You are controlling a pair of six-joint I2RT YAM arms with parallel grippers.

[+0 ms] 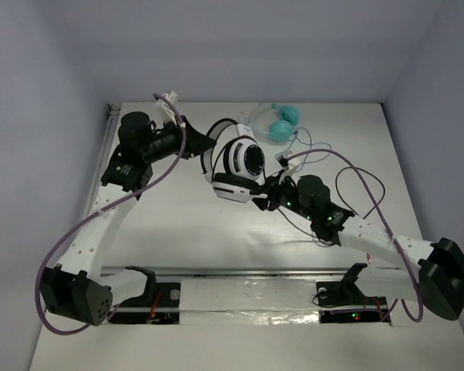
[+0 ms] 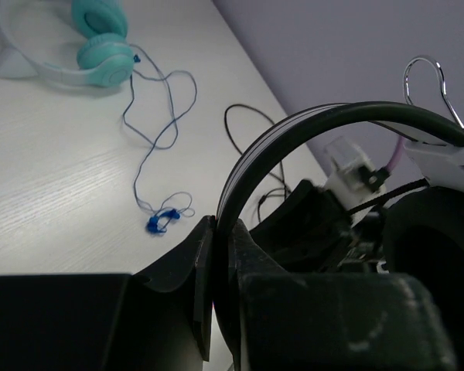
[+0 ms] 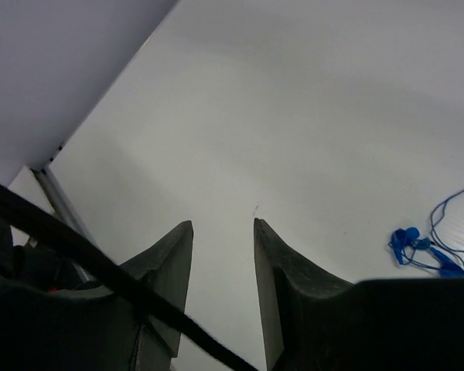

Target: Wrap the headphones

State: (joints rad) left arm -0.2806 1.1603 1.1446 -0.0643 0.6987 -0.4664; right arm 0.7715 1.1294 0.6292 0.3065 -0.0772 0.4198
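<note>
The white-and-black headphones point(image 1: 243, 158) are held up over the table's middle. My left gripper point(image 1: 205, 147) is shut on their black headband point(image 2: 294, 131), which runs between its fingers point(image 2: 201, 263) in the left wrist view. Just below the lower earcup, my right gripper point(image 1: 259, 199) stands open with bare table and some of the black cable showing between its fingers point(image 3: 174, 247). The thin black cable point(image 3: 100, 267) crosses in front of the base of that gripper's left finger. More of the cable point(image 1: 363, 182) loops on the table at the right.
Smaller teal headphones point(image 1: 282, 124) lie at the back of the table, their blue cord point(image 2: 158, 139) trailing to a blue plug point(image 3: 417, 247). A metal rail point(image 1: 255, 272) runs along the near edge. Walls close in the left, back and right sides.
</note>
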